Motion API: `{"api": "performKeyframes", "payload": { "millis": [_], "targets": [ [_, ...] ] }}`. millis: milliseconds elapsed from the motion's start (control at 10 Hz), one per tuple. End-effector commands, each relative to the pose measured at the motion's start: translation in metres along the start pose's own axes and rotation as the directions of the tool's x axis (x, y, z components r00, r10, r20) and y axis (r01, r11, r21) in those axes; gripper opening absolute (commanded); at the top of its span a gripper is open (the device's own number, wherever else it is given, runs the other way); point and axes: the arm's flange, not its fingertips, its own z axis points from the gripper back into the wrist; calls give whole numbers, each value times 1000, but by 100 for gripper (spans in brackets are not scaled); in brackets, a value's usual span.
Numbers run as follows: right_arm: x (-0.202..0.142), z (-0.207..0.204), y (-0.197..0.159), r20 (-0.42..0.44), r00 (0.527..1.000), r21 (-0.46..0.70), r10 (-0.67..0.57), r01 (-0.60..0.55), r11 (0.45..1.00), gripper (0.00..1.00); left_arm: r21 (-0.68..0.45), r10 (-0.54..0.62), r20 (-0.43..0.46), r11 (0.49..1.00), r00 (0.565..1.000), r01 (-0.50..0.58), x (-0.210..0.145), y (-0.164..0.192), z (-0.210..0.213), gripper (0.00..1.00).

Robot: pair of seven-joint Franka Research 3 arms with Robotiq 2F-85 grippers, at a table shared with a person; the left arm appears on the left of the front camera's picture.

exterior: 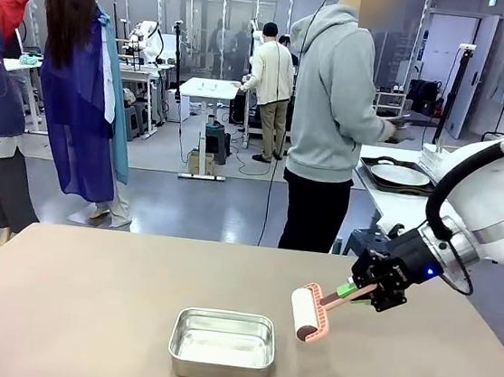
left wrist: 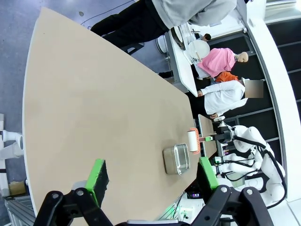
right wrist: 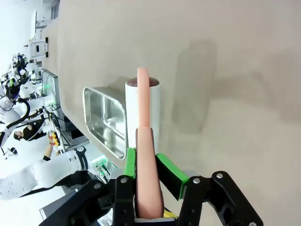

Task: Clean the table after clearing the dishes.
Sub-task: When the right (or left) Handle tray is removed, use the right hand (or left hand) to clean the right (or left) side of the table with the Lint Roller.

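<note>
worktop (exterior: 85, 297): beige, matte. steel pan (exterior: 221, 344) on it, centre, near the robot's edge. lint roller (exterior: 308, 314) just right of the pan, apart from it; white roll, pink frame.

right jaws clamped on the roller's pink handle, green pads (right wrist: 171, 175) either side of it. roll sits low over the worktop; may be touching, can't tell from these angles.

left jaws wide apart, nothing between the pads (left wrist: 98, 176), held above the worktop.

person in grey hoodie (exterior: 334, 107) stands past the far edge, turned toward a white side table (exterior: 395, 209). on that table: white plate (exterior: 400, 174) on a dark tray (exterior: 366, 168).
</note>
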Motion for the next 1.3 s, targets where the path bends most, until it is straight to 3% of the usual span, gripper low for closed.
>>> {"api": "performKeyframes", "payload": {
  "millis": [0,300,600,800,1000,1200],
  "targets": [
    [21,-13,-2,13,1000,40,-26,25,999,23,0,0,-13,1000,1000,0,-3,-1,3,96],
    [34,-30,-17,-10,1000,30,-17,18,999,23,0,0,-13,1000,1000,0,-3,-1,3,96],
    [36,-40,-44,25,999,23,-40,39,999,23,0,0,-13,1000,1000,0,-3,-1,3,96],
    [31,-39,-62,63,998,-42,-28,30,999,23,0,0,-13,1000,1000,0,-3,-1,3,96],
    [18,-28,-82,80,997,-198,13,3,980,23,0,0,-13,1000,1000,0,-3,-1,3,96],
    [12,-1,-100,120,992,-218,-27,53,975,23,0,0,-13,1000,1000,0,-3,-1,3,96]
  ]
}}
